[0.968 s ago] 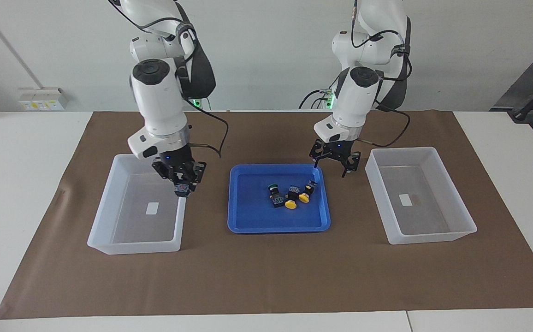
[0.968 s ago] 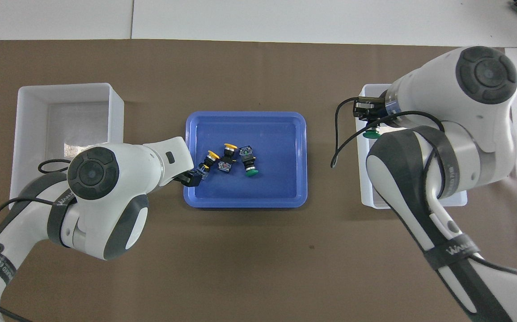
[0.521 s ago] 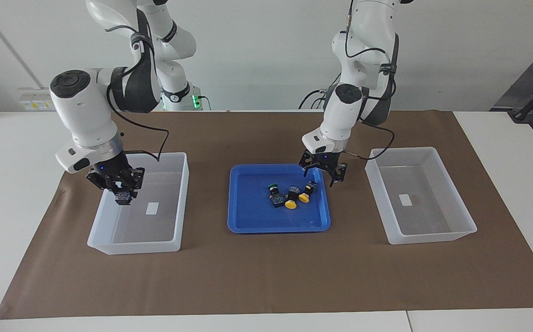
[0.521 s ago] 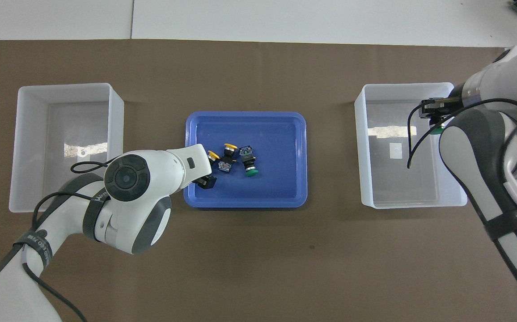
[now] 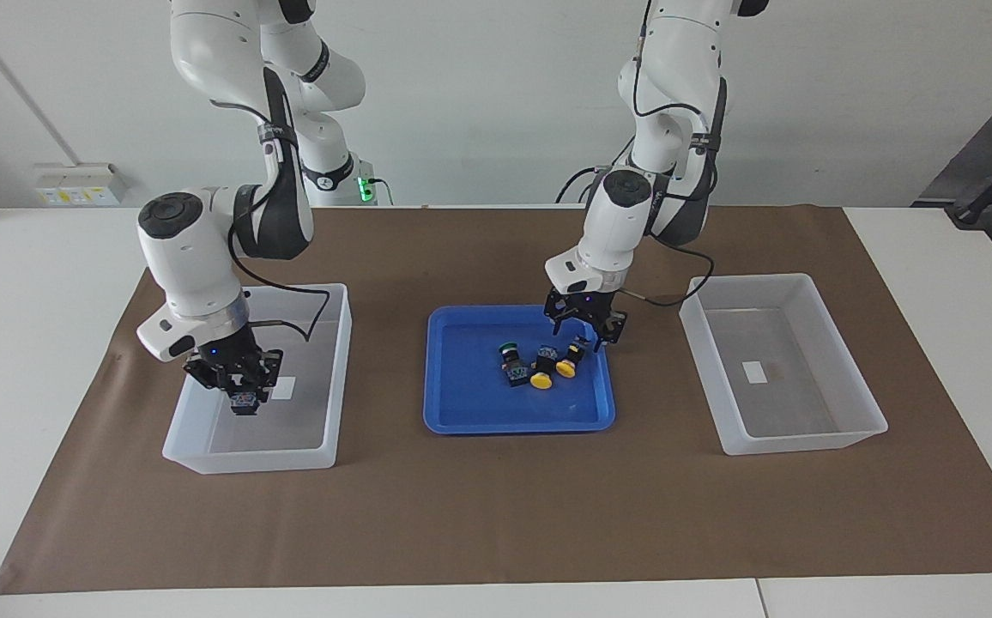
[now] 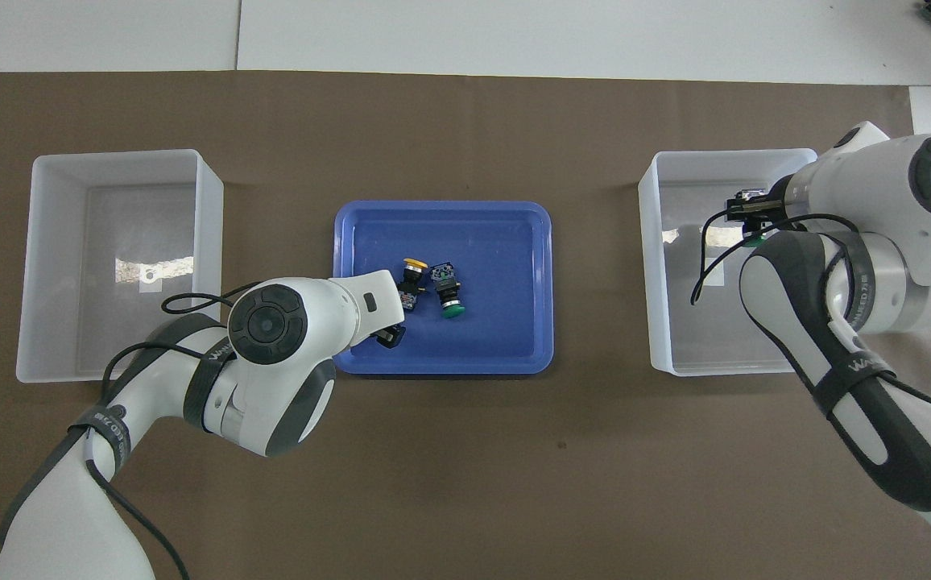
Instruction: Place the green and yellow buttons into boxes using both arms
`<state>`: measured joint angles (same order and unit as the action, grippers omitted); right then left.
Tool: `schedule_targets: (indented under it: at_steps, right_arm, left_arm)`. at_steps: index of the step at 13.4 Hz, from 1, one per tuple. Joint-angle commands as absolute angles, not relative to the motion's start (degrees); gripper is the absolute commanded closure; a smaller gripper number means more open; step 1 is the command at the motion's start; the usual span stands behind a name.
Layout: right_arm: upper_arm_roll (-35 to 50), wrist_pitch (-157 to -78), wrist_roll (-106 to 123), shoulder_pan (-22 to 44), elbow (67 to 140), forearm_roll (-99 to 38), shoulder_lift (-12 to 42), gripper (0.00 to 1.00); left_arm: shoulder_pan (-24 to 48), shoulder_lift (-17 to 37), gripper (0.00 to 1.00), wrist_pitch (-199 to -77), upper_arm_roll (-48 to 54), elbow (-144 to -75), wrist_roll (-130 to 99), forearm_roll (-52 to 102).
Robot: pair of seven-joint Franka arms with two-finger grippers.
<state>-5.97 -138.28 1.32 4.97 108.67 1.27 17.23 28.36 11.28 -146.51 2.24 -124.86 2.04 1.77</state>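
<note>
My right gripper [image 5: 244, 396] is shut on a green button [image 6: 753, 236] and holds it low inside the box [image 5: 337, 369] at the right arm's end, beside that box's white label. In the overhead view the right gripper [image 6: 747, 219] shows above the same box [image 6: 651, 282]. My left gripper [image 5: 580, 333] is open, low over the blue tray [image 5: 462, 403], with its fingers apart over the black body of a yellow button [image 5: 566, 369]. A second yellow button [image 5: 541, 380] and a green button [image 5: 509, 350] lie beside it. The left arm hides the first yellow button from above.
The box [image 5: 702, 343] at the left arm's end holds only its white label. Brown matting covers the table under both boxes and the tray [image 6: 498, 242]. In the overhead view the left gripper [image 6: 389, 334] is at the tray's corner nearest the robots.
The right arm carried the green button from the box's tray-side edge over the box and lowered it inside. The left gripper came down over the yellow button, its fingers narrowing a little.
</note>
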Motion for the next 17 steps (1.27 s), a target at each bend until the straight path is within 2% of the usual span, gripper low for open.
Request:
schedule_targets:
  at_steps: [1, 2, 3, 4, 5, 6, 7, 8, 11, 14, 15, 17]
  right_arm:
    - [-5.54, -142.98, 2.02, 3.96, 110.74, 0.53, 18.45, 1.0]
    - [-5.54, -143.69, 2.02, 3.78, 111.26, 0.53, 18.72, 0.98]
    - [-5.54, -144.05, 1.93, 3.78, 111.53, 0.53, 19.07, 0.87]
    - [-5.45, -144.49, 1.93, 3.78, 111.62, 0.53, 19.33, 0.74]
    - [-5.45, -144.49, 1.85, 3.78, 111.53, 0.53, 19.6, 0.42]
    - [-5.45, -144.49, 1.67, 3.78, 111.53, 0.53, 19.69, 0.0]
    - [-5.45, -144.49, 1.67, 3.78, 111.36, 0.53, 19.6, 0.0]
    - [-5.45, -144.32, 1.67, 4.04, 110.92, 0.53, 19.51, 0.0]
    - [-5.1, -141.43, 1.58, 4.83, 109.34, 0.53, 16.62, 0.0]
    - [-4.49, -131.25, 1.5, 6.41, 103.03, 0.44, 14.94, 0.0]
    - [-4.4, -128.44, 1.49, 7.37, 100.83, 0.44, 15.03, 0.0]
    - [-2.56, -127.7, 1.5, 9.66, 100.11, -0.17, 15.12, 0.0]
  left_arm:
    - [29.53, 13.36, 0.18, -147.83, 1.23, -123.57, 1.14, 2.02]
    - [29.53, 13.62, 0.24, -147.92, 1.23, -123.57, 1.14, 2.02]
    - [29.53, 13.8, 0.29, -147.92, 1.23, -123.66, 1.14, 2.02]
    - [29.53, 13.8, 0.41, -147.83, 1.23, -123.75, 1.14, 1.93]
    - [29.62, 13.71, 0.56, -147.22, 1.23, -123.75, 1.14, 1.93]
    - [29.62, 13.71, 0.76, -146.87, 1.23, -123.66, 1.23, 1.93]
    - [29.62, 13.62, 0.84, -146.43, 1.14, -123.58, 1.23, 1.93]
    - [29.53, 13.01, 0.99, -145.56, 1.14, -123.49, 1.23, 1.85]
    - [28.48, 8.81, 1.0, -139.33, 0.62, -122.52, 1.49, 1.67]
    - [24.63, 4.41, 1.0, -131.77, 0.44, -119.89, 2.45, -2.45]
    - [23.22, 3.7, 1.0, -128.88, 0.44, -118.58, 4.29, -2.98]
    - [19.88, 3.6, 1.0, -124.21, 0.35, -114.89, 9.2, -3.16]
